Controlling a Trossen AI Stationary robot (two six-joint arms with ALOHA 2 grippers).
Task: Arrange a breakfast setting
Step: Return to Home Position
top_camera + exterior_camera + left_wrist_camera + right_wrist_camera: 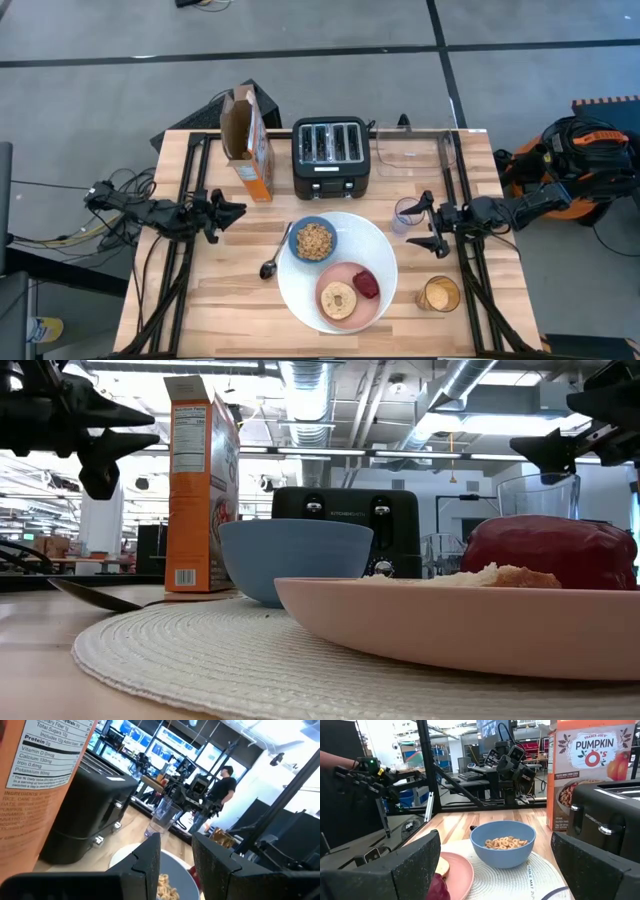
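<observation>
Right gripper (427, 222): fingers wide apart, empty. Clear purplish tumbler (407, 213): upright, just ahead of it; likely light, slick, breakable; grasp at mid-wall. Left gripper (233, 215): fingers apart, empty. Small blue bowl (313, 240) of cereal: well ahead of it; best taken by rim.

Bright even light from above, faint shadows on the table (190, 300); ceiling lamps (312, 380) glare white in low view, bowl (295, 560) front shaded

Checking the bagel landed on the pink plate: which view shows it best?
High view: whole bagel on the pink plate. Low view shows a sliver; right wrist an edge; left wrist none.
</observation>
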